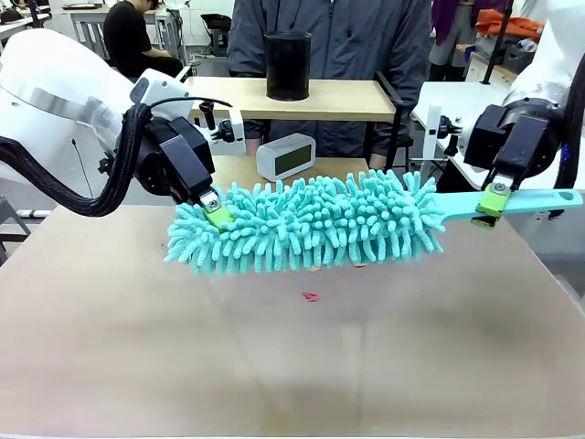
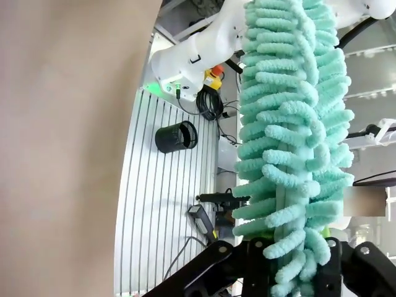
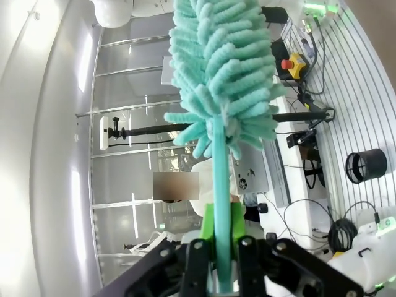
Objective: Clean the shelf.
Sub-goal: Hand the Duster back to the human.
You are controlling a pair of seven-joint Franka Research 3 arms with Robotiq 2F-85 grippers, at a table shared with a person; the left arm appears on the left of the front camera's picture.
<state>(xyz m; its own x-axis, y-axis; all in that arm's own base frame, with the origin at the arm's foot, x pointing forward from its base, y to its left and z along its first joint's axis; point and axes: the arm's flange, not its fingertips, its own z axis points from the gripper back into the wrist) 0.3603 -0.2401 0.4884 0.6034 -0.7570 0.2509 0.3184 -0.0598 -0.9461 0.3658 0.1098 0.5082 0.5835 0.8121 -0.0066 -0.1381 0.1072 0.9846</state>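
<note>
Both sets of jaws clamp the duster (image 1: 315, 227), left gripper (image 1: 217, 212) on its fluffy tip, right gripper (image 1: 494, 203) on the handle, above the worktop (image 1: 274, 357). Behind it stands the shelf (image 1: 302, 101), apparently not yet wiped.

Even, bright indoor light; wide-angle wrist views

Front view is sharp, with a pale sheen across the desk (image 1: 292, 366) and a faint, soft shadow under the duster (image 1: 306, 224) (no hard edges). Both wrist views bow straight lines strongly toward the edges; bright glare washes the left side of the right wrist view.
</note>
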